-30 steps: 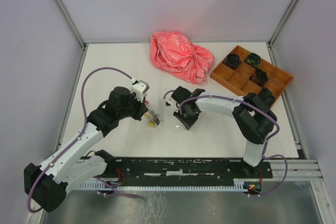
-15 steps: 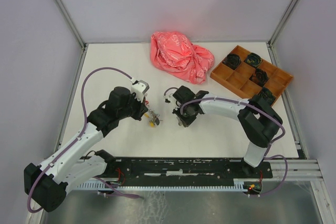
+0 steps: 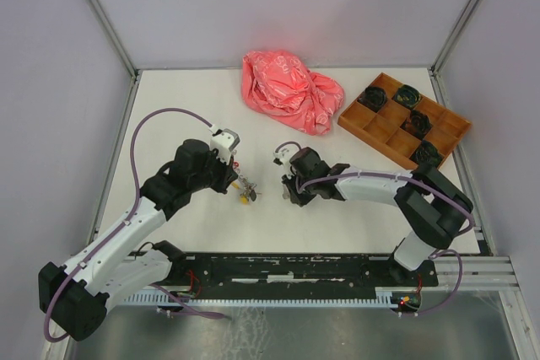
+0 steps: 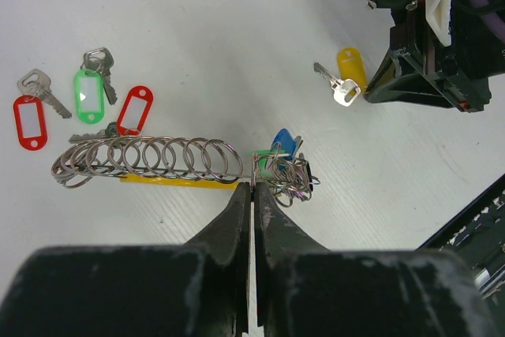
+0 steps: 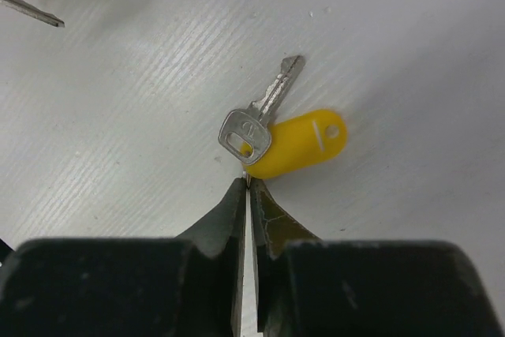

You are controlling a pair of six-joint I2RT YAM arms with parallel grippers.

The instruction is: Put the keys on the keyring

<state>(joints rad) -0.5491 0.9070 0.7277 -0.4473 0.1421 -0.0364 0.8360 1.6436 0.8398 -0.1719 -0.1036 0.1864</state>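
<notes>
- Keys (image 4: pixel 39 88) and keyring (image 4: pixel 189 183) sit left of the middle of a white table (image 3: pixel 337 225), between the tips of the two arms.
- A crumpled pink bag (image 3: pixel 291 92) lies near the middle of the far edge.
- An orange tray (image 3: pixel 380 124) with square compartments sits at the far right. Four of its compartments hold dark round things (image 3: pixel 407 96).
- The left gripper (image 4: pixel 252 191) has its fingers pressed together on the keyring. In its wrist view the keyring shows edge-on as a yellow strip with a row of silver loops (image 4: pixel 150 159) along it.
- The right gripper (image 5: pixel 248 187) is closed too, fingers together. Its tips touch the spot where the yellow-tagged key (image 5: pixel 296 144) meets its tag; whether anything is pinched there cannot be told.
- That key lies flat on the table, apart from the keyring.
- A blue tag (image 4: pixel 284 144) sits among small loops at the gripped end of the keyring.
- Past the far end of the loops, three more keys lie flat:
  - one with a red tag (image 4: pixel 30 121);
  - one with a green tag (image 4: pixel 89 92);
  - one with a second red tag (image 4: pixel 136 110), just beside the loops.
</notes>
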